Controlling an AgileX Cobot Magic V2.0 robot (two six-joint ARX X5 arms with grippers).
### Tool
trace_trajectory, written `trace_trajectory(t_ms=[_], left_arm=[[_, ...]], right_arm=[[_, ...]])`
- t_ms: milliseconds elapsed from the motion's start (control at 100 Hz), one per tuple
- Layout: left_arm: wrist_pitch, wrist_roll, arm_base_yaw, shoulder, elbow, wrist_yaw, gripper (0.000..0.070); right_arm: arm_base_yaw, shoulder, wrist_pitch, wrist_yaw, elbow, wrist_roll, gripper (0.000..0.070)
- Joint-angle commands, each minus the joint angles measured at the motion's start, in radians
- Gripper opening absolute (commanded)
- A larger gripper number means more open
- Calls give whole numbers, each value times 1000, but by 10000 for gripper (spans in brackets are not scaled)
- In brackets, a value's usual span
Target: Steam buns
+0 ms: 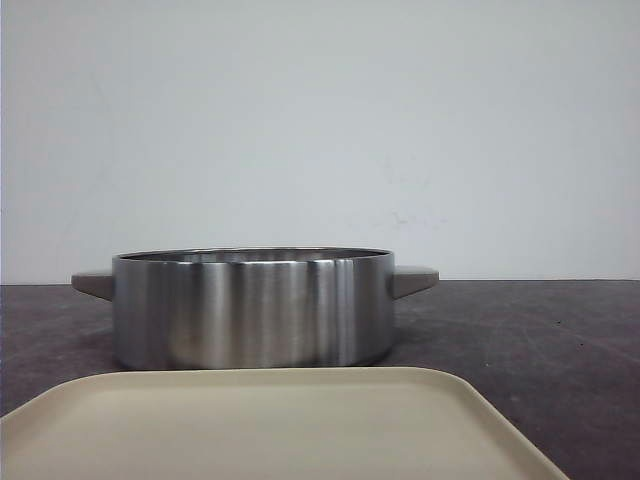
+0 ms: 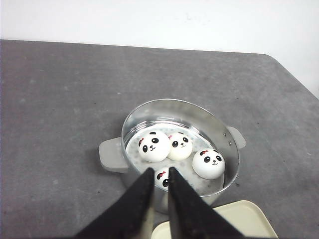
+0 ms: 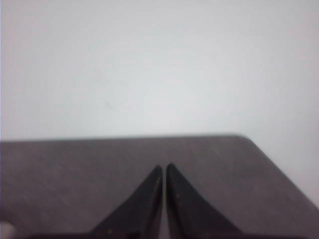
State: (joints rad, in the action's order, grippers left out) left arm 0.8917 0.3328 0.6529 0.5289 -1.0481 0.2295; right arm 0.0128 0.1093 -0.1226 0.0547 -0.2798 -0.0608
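Fourth bun [image 2: 162, 176] half behind left gripper [image 2: 160, 172]

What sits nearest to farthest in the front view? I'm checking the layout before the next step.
Beige tray → steel pot → bare dark tabletop → white wall.

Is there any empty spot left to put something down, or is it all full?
The pot still has some room: four buns don't fill it. The beige tray in front of it looks bare. The grey table beside and behind the pot is open too.
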Motion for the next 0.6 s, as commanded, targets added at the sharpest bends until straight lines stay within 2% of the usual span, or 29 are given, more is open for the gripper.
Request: trace_trajectory(t_ms=[0,170,300,590], left_arm=[[-9,3,8,4,-11,-2,0],[-9,3,8,4,-11,-2,0],[-9,3,8,4,-11,-2,0],[-10,3,8,4,-11,-2,0]], right_arm=[[-11,-21,19,-5,65,-33,6],[-19,-76,19,-8,199,-36,6],[-19,-106,37,-50,267,-37,6],[-19,-106,-55,-56,268,-30,6]])
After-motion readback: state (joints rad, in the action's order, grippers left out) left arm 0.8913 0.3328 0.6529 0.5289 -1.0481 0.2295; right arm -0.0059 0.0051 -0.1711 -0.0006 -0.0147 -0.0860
